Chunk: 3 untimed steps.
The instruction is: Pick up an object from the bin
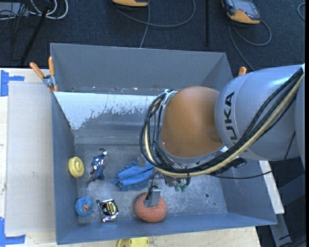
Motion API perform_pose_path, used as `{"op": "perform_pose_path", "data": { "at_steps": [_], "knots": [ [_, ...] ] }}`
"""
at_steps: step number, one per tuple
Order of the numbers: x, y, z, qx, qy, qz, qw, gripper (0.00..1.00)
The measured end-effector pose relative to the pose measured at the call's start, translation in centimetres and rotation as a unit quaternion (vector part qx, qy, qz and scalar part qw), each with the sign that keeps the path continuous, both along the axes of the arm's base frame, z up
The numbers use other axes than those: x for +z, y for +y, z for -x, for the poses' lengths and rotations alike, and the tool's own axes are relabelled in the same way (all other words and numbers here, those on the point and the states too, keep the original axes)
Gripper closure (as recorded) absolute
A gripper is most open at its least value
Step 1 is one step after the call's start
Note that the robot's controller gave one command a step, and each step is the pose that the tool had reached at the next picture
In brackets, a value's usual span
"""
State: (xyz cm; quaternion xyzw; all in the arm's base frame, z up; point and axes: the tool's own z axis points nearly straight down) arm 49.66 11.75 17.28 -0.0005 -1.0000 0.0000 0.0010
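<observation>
Obs.: the claw [153, 196] sits low in the near part of the bin [92, 73], under the orange wrist cover [188, 122]. We cannot tell whether it is wide or narrow, because the wrist hides most of it.

Target candidate: the red-orange ball [150, 210] lies directly beneath the claw tip, its bulk a touch to the near side. The tip appears to touch the ball's top, or to be just above it; we cannot separate the two.

Key relation: we judge the offset between claw and ball to be almost purely vertical. The ball is round, so we see no long axis to align with. A straight descent should serve, with little sideways correction.

Neighbours: the blue crumpled piece [134, 175] is just beside the claw, on its far-left. The black-and-yellow item [108, 209] is near on the left. Other small things lie further left, well apart.

Risk (judgement): the ball may roll toward the near wall if it is pressed off-centre.
</observation>
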Motion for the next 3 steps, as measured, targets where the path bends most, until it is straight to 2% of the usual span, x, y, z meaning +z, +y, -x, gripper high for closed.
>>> {"op": "perform_pose_path", "data": {
  "at_steps": [1, 2, 3],
  "knots": [
    [-5.0, -0.3, -1.6, -0.002, -0.004, -0.001, 1.0, 0.0],
    [-9.4, -1.9, -3.5, 0.041, -0.0026, -0.002, 0.9991, 1.0],
    [-9.4, -1.9, -3.5, 0.041, -0.0026, -0.002, 0.9992, 1.0]
  ]
}}
